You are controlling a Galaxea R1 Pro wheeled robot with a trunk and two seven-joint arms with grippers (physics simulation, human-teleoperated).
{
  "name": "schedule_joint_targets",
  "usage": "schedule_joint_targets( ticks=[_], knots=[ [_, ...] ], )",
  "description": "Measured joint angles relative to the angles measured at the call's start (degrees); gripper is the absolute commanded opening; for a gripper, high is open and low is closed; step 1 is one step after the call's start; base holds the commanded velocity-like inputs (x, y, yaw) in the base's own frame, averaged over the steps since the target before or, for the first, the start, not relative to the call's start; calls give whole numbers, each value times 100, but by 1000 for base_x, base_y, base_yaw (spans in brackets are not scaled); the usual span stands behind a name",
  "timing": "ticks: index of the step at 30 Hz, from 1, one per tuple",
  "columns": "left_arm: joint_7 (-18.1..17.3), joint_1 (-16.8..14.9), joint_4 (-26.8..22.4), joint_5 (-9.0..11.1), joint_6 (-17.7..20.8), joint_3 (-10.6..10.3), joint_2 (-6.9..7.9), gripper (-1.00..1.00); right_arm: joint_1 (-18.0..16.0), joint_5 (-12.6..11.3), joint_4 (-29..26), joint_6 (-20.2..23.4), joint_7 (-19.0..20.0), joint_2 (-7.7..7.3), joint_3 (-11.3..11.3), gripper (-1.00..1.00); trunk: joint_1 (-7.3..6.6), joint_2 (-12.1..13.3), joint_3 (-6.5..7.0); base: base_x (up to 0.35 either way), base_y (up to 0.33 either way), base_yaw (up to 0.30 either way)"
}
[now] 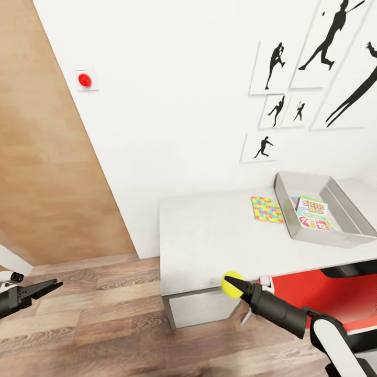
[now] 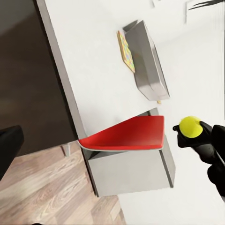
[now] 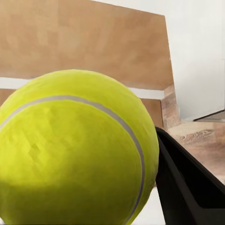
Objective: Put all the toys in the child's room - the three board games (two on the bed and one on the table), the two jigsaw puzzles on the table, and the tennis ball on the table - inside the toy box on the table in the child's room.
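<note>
One ball (image 1: 232, 284) pinched in my right gripper (image 1: 234, 285) at the table (image 1: 209, 235) edge; box (image 1: 335, 238) at two o'clock. A loose pinch drops it. Left gripper (image 1: 50, 287) fingers spread apart

Pretty bright, flat sim lighting all round, no glare. Soft shadow under the counter (image 1: 209, 235), beyond the jaws. Tennis ball (image 3: 75, 150) looks huge and blocky between the jaws, shaded underneath.
</note>
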Motion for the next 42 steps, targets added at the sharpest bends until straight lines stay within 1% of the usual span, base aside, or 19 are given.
schedule_joint_targets(
  ticks=[4,8,11,16,23,29,33,42],
  knots=[
    [-18,0,0,-2,-5,0,5,100,3,157,0,-74,289,-1,-5,-100,0,0,37,0,0,-13],
    [-27,0,0,-4,-29,0,7,100,3,316,0,-95,422,-2,-3,-100,0,0,74,0,0,-3],
    [-32,0,0,-7,-36,0,17,100,3,361,0,-100,466,-2,-2,-100,0,0,101,0,0,0],
    [-33,0,0,-8,-41,-6,82,100,4,380,0,-108,485,-3,0,-100,0,0,147,0,0,0],
    [-34,-1,3,-7,-42,-9,96,100,4,383,-2,-110,485,-2,-3,-100,0,0,211,3,-158,-30],
    [-70,-2,3,-7,-42,-10,93,100,5,383,-2,-111,485,-1,-1,-100,-1,0,262,99,-210,-161],
    [-155,-2,3,-6,-47,-12,90,100,5,384,-2,-111,486,-7,-4,-100,-2,0,293,154,-209,-196],
    [-187,-2,3,-11,-49,-10,96,100,5,405,-2,-133,487,-4,-1,-100,-1,1,361,130,-191,-204]
  ],
)
